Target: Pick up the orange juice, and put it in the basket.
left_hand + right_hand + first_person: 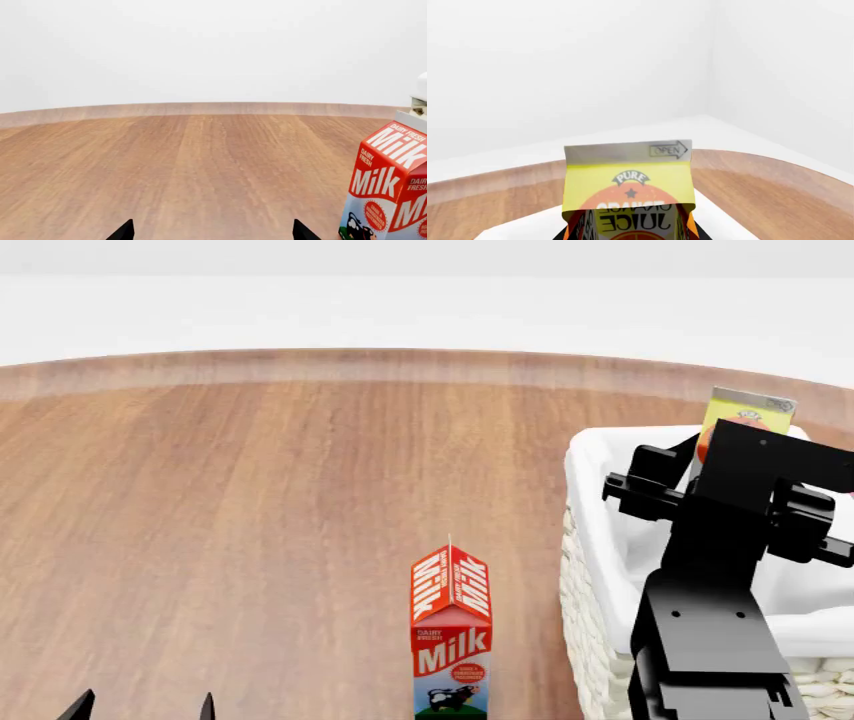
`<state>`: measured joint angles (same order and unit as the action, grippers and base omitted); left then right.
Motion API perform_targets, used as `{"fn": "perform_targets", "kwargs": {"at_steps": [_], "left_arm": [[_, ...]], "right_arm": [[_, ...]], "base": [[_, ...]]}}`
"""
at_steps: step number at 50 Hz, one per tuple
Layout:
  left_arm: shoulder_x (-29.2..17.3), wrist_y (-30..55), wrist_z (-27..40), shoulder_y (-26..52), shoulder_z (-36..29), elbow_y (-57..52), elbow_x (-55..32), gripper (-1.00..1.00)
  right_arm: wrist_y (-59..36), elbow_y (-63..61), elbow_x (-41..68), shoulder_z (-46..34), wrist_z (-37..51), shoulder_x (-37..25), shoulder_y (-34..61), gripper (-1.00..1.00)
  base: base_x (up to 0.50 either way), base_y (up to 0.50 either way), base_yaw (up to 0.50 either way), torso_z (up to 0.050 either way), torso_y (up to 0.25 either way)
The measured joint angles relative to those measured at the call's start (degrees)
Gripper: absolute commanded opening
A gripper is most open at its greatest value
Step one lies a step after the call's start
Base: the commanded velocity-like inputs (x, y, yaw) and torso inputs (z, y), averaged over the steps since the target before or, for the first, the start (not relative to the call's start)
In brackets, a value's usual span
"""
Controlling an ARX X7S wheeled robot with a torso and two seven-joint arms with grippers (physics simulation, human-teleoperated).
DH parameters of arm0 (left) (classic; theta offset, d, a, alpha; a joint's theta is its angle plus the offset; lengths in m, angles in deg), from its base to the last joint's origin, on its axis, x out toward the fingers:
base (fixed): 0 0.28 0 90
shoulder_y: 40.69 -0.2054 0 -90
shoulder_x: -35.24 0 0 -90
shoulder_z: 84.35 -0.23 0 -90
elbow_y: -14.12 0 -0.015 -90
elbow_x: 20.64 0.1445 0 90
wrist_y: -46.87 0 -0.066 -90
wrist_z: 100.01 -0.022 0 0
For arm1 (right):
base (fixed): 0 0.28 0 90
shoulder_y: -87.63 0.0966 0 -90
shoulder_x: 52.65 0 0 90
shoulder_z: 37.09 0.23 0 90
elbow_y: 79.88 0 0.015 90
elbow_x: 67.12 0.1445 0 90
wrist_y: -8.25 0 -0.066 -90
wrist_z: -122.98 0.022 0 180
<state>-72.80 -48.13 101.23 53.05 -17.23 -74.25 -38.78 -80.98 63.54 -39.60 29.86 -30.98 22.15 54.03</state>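
Observation:
The orange juice (747, 410) is a yellow gable-top carton, and only its top shows above my right arm. My right gripper (721, 465) is shut on it and holds it over the far part of the cream-white basket (594, 455). In the right wrist view the carton (627, 190) fills the space between my dark fingers (562, 235), with the basket's white lining (727, 220) below it. Whether the carton's base touches the basket floor is hidden. My left gripper (143, 708) is open and empty, low over the wood at the near left, and it also shows in the left wrist view (210, 232).
A red-and-white Milk carton (451, 635) stands upright on the round wooden table (267, 490), left of the basket and right of my left gripper; it also shows in the left wrist view (390, 190). The table's far edge curves against a white background.

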Motion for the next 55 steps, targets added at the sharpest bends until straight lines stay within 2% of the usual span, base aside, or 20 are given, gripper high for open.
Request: {"fn": "perform_targets", "kwargs": {"at_steps": [20, 21, 41, 55], "left_arm": [[-0.2, -0.1, 0.2, 0.1, -0.2, 0.0, -0.2, 1.00], [-0.2, -0.1, 0.2, 0.1, -0.3, 0.0, -0.2, 1.00], [-0.3, -0.2, 0.4, 0.1, -0.5, 0.1, -0.3, 1.00], [-0.4, -0.2, 0.5, 0.2, -0.6, 0.1, -0.4, 1.00]], "right_arm": [[4.0, 6.5, -0.5, 0.2, -1.3, 1.4, 1.5, -1.00], [4.1, 6.8, -0.6, 0.2, -1.3, 1.4, 1.6, 1.00], [3.4, 5.8, -2.9, 0.1, -1.7, 1.5, 2.2, 1.00], [-1.3, -7.9, -2.2, -0.4, 0.5, -0.8, -1.8, 1.00]], "base": [[0.00, 0.00, 0.00, 0.001, 0.001], [0.00, 0.00, 0.00, 0.000, 0.010], [0.00, 0.00, 0.00, 0.000, 0.000], [0.00, 0.00, 0.00, 0.000, 0.000]]}}
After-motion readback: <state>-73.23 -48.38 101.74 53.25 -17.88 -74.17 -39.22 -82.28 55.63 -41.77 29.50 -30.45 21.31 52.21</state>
